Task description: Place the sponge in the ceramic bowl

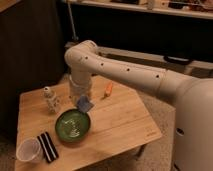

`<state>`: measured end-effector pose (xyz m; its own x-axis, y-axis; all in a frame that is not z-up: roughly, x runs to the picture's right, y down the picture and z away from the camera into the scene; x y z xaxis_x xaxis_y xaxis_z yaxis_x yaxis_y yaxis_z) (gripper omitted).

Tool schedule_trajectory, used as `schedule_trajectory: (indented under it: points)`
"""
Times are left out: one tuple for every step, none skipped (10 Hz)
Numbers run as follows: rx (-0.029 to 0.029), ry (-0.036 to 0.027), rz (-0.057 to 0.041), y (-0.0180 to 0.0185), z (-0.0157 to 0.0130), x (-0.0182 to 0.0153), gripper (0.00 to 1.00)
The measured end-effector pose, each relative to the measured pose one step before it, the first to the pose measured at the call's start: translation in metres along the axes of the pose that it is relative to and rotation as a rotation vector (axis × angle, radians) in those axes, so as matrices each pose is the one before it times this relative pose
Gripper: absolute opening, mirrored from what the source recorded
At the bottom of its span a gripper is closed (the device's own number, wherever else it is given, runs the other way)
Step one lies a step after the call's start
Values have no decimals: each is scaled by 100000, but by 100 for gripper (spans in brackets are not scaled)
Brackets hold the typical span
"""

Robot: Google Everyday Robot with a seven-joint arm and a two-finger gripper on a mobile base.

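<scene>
The light-blue sponge (pixel 85 105) hangs tilted at the tip of my gripper (pixel 81 100), which is shut on it. The white arm comes in from the right and bends down over the table's middle. Sponge and gripper sit just beyond the far right rim of the dark-green ceramic bowl (pixel 73 125). That bowl rests on the wooden table (pixel 125 125), left of centre, with pale glints inside.
A small white figure-like bottle (pixel 51 99) stands left of the gripper. An orange object (pixel 108 90) lies behind it to the right. A clear plastic cup (pixel 28 150) and a black striped flat rectangle (pixel 47 146) sit at the front left corner.
</scene>
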<state>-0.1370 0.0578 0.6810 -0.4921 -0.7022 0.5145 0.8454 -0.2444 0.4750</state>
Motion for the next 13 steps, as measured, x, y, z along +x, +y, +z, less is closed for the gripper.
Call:
schedule_trajectory:
  points:
    - [571,-221,-901,-516,342,38,3]
    - [551,-240,-714,-455,350,26,3]
    - [700,-317,-841,-611,459,42,3]
    - [625,-409,-866,-639,493,90,3]
    - [543,-454,-787,-545,427,98,3]
    - [909,-650,-769,-636,630,151,3]
    - [532,-328,-204,-238,371,87,3]
    - [438,-239,-237,-277,380,132,3]
    - [201,-519,24,-159,644,148,3]
    - [231,-684,125,-55,675,76,3]
    - [314,-882,82,-67,799,78,3]
    - [258,-690,-61,-184,650,85,5]
    - [345,-635,160,-217,686,113,14]
